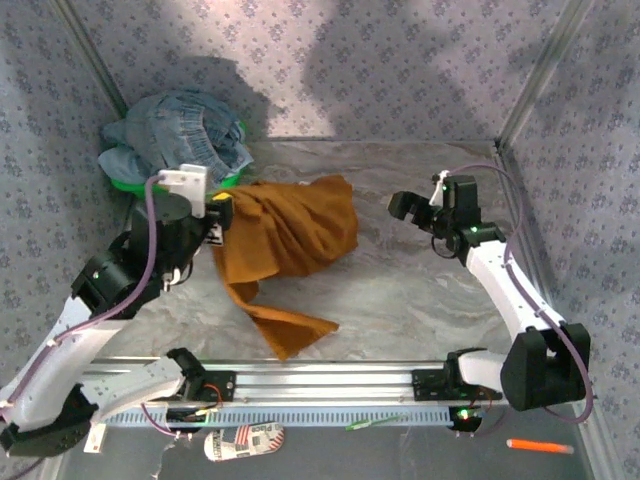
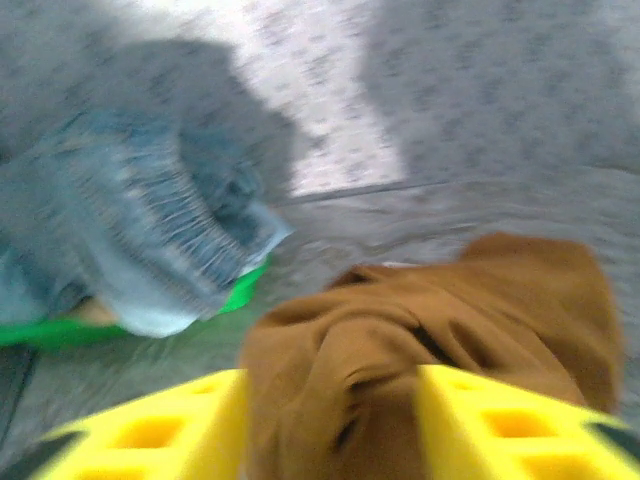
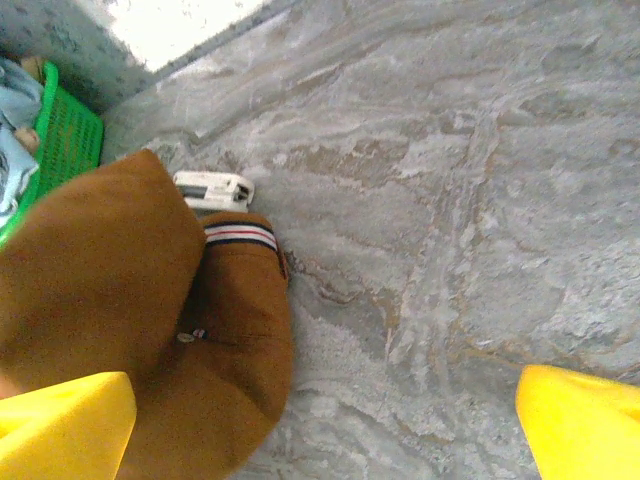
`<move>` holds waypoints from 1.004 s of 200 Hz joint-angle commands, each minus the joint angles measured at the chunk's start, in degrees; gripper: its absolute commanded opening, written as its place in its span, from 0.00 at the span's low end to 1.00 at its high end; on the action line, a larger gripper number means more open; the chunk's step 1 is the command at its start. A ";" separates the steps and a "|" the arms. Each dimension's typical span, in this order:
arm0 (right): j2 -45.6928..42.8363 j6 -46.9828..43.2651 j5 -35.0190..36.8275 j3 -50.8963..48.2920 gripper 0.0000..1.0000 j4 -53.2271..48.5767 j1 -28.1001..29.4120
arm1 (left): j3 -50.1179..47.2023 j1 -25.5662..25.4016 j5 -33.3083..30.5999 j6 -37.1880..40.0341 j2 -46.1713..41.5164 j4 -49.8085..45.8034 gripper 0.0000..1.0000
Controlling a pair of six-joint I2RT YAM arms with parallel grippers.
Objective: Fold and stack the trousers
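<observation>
The trousers [image 1: 290,240] hang crumpled above the desk [image 1: 420,300] just beside the green basket [image 3: 70,135], one leg trailing away from it. The step in hand looks like spreading them flat, with no fold made yet. The left gripper [image 2: 330,435], on the trousers' basket side, stands half parted with cloth loose between its fingers [image 2: 150,435], while the right gripper [image 3: 320,440] hangs wide and empty on the side away from the basket; next, I judge, each should pinch an edge and draw the cloth out.

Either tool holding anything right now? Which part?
Right tool is open and holds nothing. Left tool has a bunched part of the trousers between its fingers; the blurred view doesn't show whether they grip it.
</observation>
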 commanded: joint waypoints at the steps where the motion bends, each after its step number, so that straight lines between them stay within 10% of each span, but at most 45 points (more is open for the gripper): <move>1: 2.39 0.58 0.64 0.88 1.00 0.09 2.27 | -3.11 8.49 -0.55 -7.12 -1.47 -4.03 0.70; 49: 7.13 0.39 1.83 2.00 1.00 0.14 5.49 | -2.09 15.02 15.43 -8.70 6.89 -3.05 0.89; 121: 9.10 1.85 6.39 0.66 1.00 -2.89 3.12 | 14.10 -2.41 19.11 -5.88 43.81 4.10 1.00; 169: 6.23 2.17 4.03 -2.29 1.00 -2.88 -0.80 | 24.29 -5.02 17.94 -5.31 60.89 3.06 0.99; 187: 5.43 1.74 3.48 -2.55 1.00 -3.20 -1.29 | 24.83 -4.91 18.28 -3.33 62.93 3.42 0.78; 201: 5.25 1.53 3.00 -2.61 1.00 -3.33 -1.24 | 24.88 -4.86 17.39 -2.07 62.66 2.66 0.32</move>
